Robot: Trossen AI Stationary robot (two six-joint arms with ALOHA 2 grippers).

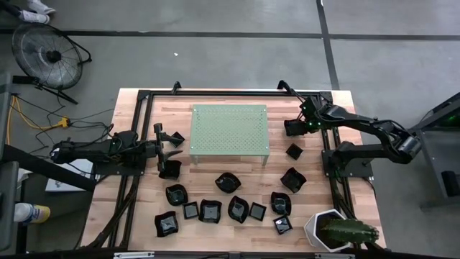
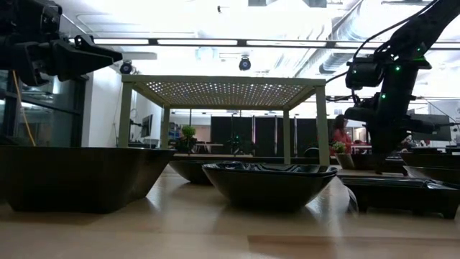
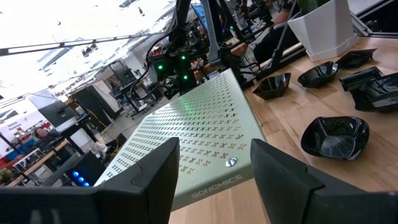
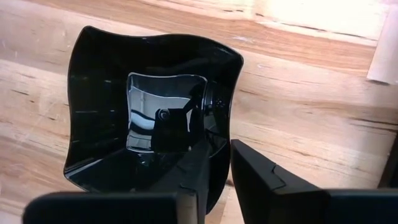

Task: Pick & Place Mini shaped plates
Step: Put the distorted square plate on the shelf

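From above, the right gripper (image 1: 293, 127) sits at the perforated stand's (image 1: 229, 129) three o'clock; its fingers cannot be made out. The left gripper (image 1: 167, 140) waits at nine o'clock, half open.

The right wrist view shows those fingers (image 4: 200, 163) narrowed across a wavy black plate's (image 4: 149, 106) rim.

The low view shows more plates (image 2: 267, 183) resting on the table (image 2: 215, 230).

Both arms dark, near-black, built of tubular links with blocky joint housings. Right arm (image 1: 374, 137): green indicator lights glowing on the wrist housing, seen in high and low views; thin black cable looping along the upper links. Left arm (image 1: 93, 150): matte black, same build. Fingers (image 3: 283, 180) of each gripper are flat, angular dark plates with bevelled edges. No legible markings on either arm.
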